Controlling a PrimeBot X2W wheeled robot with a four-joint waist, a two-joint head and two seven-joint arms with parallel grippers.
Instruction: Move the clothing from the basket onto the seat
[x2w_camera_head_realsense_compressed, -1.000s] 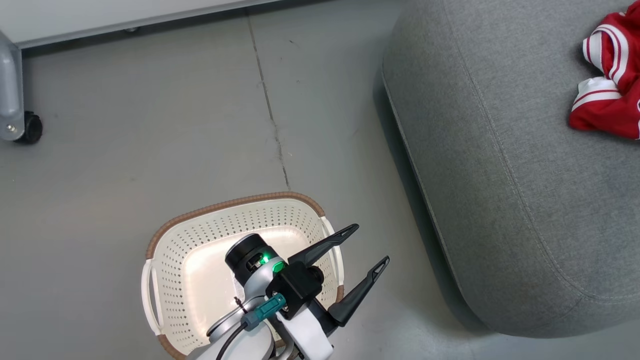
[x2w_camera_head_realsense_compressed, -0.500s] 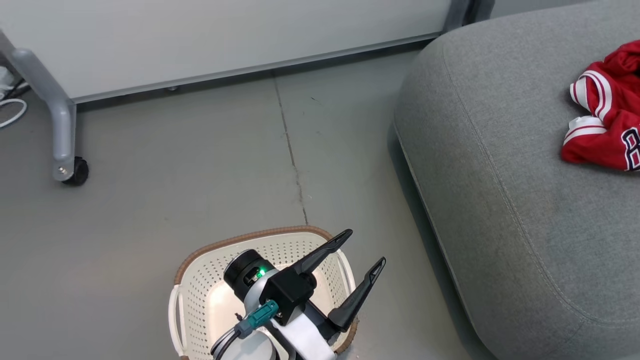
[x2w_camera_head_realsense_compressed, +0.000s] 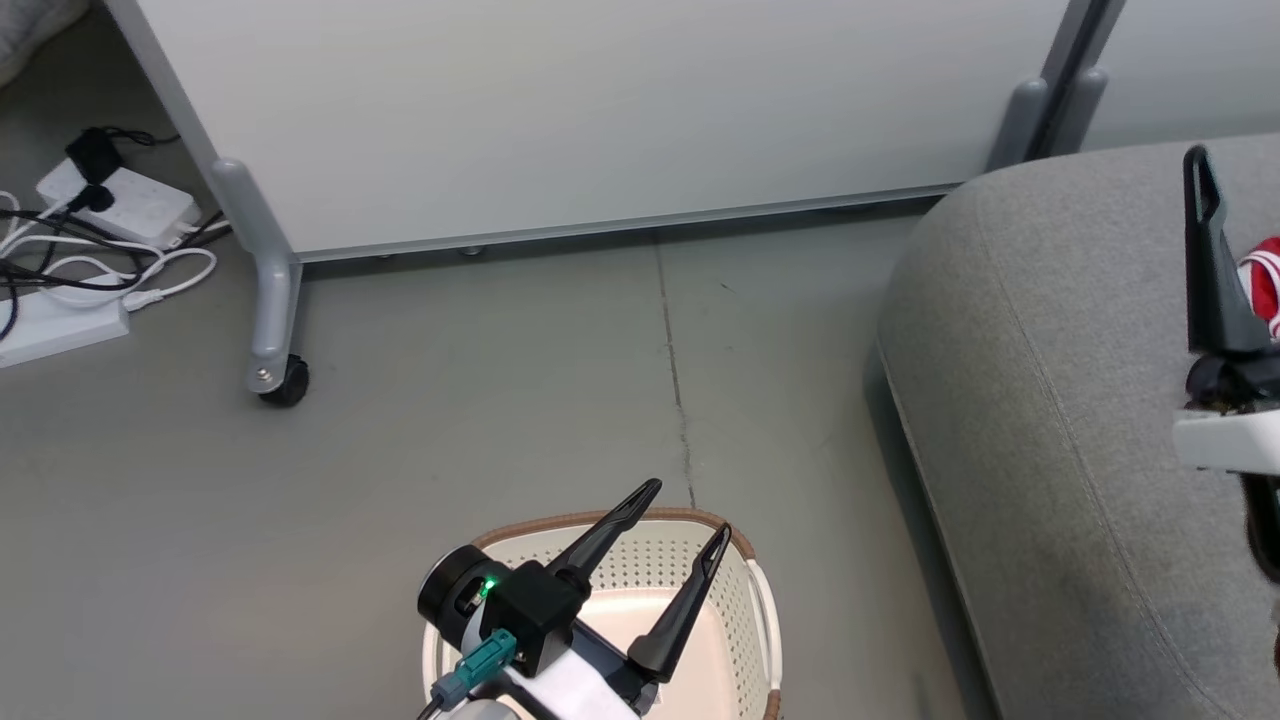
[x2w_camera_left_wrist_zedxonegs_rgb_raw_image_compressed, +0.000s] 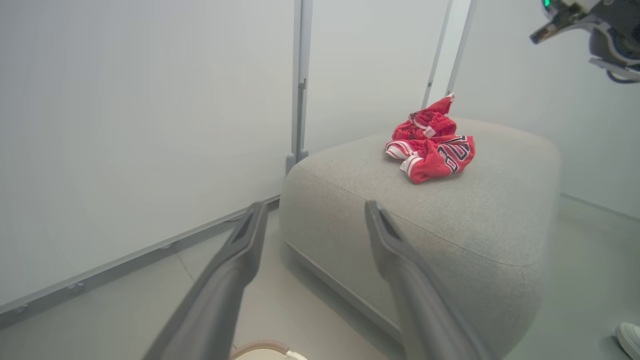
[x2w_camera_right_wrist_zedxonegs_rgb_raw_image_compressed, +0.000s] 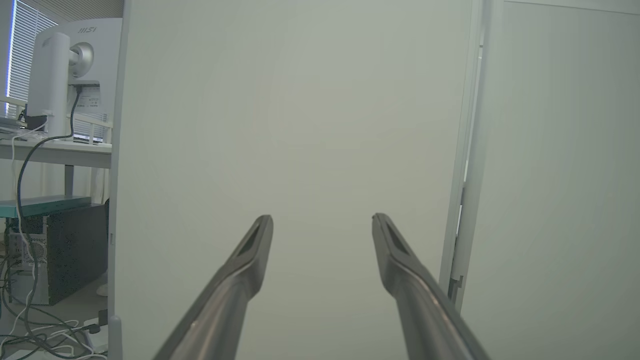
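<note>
Head camera sits higher than a second ago. Clothing (x2w_camera_left_wrist_zedxonegs_rgb_raw_image_compressed: 430, 145) is on the seat (x2w_camera_left_wrist_zedxonegs_rgb_raw_image_compressed: 450, 220), basket (x2w_camera_head_realsense_compressed: 742, 640) beside it looks bare. Left gripper (x2w_camera_head_realsense_compressed: 685, 508) and right gripper (x2w_camera_right_wrist_zedxonegs_rgb_raw_image_compressed: 322, 218) are both spread, empty. Probably done.

The bottom edge of the head view cuts off the basket (x2w_camera_head_realsense_compressed: 625, 565), and the left tool (x2w_camera_head_realsense_compressed: 688, 508) with its arm covers much of the basket floor. At the right edge, the right tool (x2w_camera_right_wrist_zedxonegs_rgb_raw_image_compressed: 322, 220) shows one finger (x2w_camera_head_realsense_compressed: 1210, 270), which together with the frame edge hides all but a red-and-white sliver of the clothing (x2w_camera_head_realsense_compressed: 1265, 295). The seat (x2w_camera_head_realsense_compressed: 1050, 400) runs out of frame right and below. In the left wrist view, a shoe (x2w_camera_left_wrist_zedxonegs_rgb_raw_image_compressed: 629, 340) is clipped at the lower right corner.
</note>
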